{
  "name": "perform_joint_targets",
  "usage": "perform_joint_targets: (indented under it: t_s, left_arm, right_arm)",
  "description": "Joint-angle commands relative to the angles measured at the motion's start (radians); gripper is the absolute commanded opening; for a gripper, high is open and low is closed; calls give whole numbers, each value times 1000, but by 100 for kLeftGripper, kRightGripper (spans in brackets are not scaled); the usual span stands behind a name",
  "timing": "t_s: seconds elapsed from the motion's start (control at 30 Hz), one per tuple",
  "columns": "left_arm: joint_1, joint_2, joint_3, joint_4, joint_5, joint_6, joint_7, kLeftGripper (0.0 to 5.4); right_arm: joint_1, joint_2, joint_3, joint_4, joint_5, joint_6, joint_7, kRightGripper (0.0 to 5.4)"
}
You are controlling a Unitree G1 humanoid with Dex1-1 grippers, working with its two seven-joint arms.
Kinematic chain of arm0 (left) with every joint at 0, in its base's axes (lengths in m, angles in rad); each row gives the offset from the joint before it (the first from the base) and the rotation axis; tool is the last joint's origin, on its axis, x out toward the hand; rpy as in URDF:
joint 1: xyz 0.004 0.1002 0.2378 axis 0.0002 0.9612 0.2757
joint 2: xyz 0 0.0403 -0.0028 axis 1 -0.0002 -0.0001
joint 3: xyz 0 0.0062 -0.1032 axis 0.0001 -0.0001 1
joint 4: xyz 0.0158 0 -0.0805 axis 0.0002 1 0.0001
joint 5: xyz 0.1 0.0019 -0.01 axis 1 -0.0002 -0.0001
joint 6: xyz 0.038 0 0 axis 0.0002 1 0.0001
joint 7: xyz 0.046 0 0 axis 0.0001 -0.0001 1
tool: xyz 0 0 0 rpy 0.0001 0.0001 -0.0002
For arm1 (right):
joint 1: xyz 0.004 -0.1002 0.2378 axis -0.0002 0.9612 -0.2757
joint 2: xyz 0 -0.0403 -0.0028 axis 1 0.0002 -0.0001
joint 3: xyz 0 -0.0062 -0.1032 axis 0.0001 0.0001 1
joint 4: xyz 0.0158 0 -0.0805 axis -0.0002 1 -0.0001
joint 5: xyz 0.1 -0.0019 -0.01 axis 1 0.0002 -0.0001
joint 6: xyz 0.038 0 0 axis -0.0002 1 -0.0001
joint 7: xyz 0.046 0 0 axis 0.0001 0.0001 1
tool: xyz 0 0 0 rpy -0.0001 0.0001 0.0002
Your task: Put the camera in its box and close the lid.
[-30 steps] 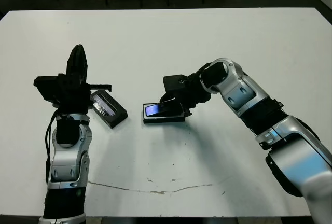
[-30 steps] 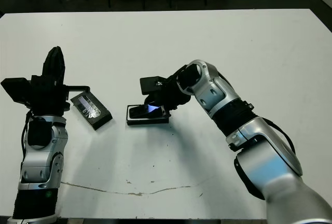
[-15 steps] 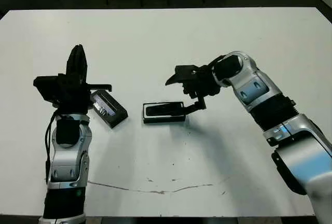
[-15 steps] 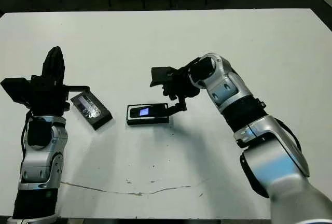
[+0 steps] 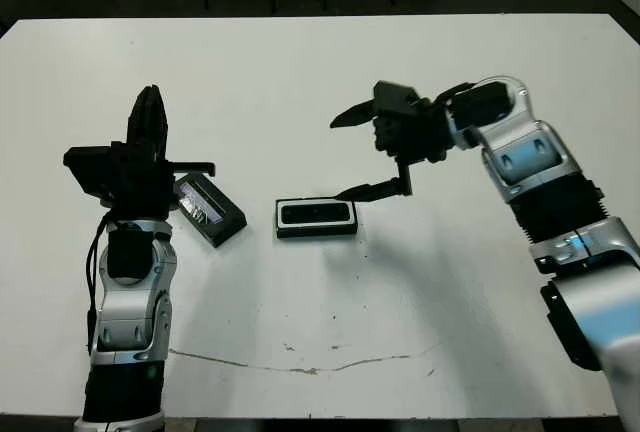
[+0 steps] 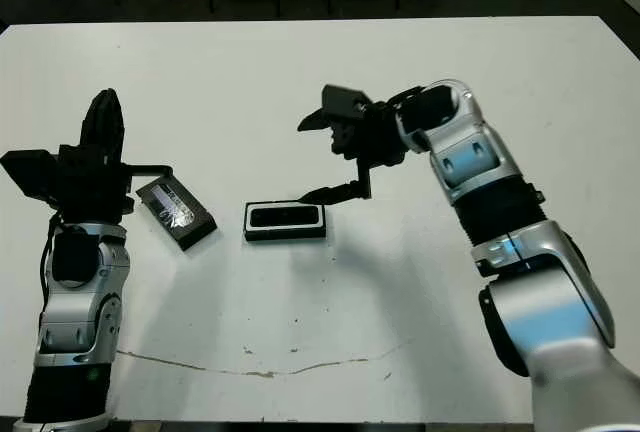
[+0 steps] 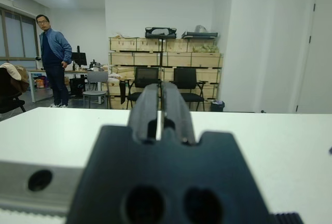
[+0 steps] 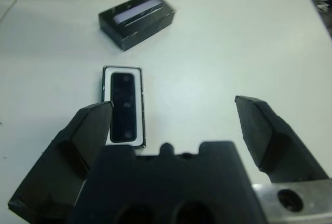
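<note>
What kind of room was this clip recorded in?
Probably an office-like lab or workroom: beyond the white table stand office chairs, stacked wooden crates against the wall, and a person beside desks with a monitor.

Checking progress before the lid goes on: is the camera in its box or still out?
In. The camera lies flat inside the box, white lining showing around it.

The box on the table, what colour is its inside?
White, framing the black camera lying in the box; clearest in the right wrist view.
</note>
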Motion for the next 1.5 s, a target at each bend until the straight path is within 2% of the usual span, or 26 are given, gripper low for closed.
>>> perform_joint_targets:
  t_s: [0.03,0.17,0.23,0.37,0.47,0.53,0.63,0.83,1.07,1.2,1.37,1.5]
  left_arm:
    - [16,3,4,12,0,11,3,0]
    - [16,5,4,11,2,12,2,0]
    - [18,6,6,8,-1,16,1,0]
    - [26,18,8,-7,-6,25,-13,0]
    - [56,48,12,-71,6,79,-29,0]
    - [86,87,18,-139,12,137,-52,0]
    - [132,181,43,-263,-4,276,-118,0]
    - [150,415,154,-396,-97,603,-282,0]
    - [116,654,204,-344,-215,824,-511,0]
    - [56,728,174,-258,-239,869,-583,0]
    - [-59,789,63,-176,-206,966,-590,0]
    - [-147,806,-45,-15,-165,884,-667,0]
  right_arm:
    - [20,-23,-55,-45,48,47,-27,539]
    - [116,-17,-161,-169,90,136,-207,539]
    - [193,4,-220,-254,120,197,-317,517]
    - [336,37,-295,-377,169,251,-479,456]
    - [440,50,-333,-453,177,245,-581,401]
    - [510,50,-350,-501,175,216,-629,363]
    - [597,39,-377,-553,184,208,-674,309]
    - [678,67,-431,-611,242,196,-755,197]
    - [697,94,-443,-631,270,171,-833,66]
    - [689,90,-436,-631,267,157,-855,1]
    - [678,80,-433,-637,261,138,-872,1]
    - [662,74,-439,-629,272,131,-873,1]
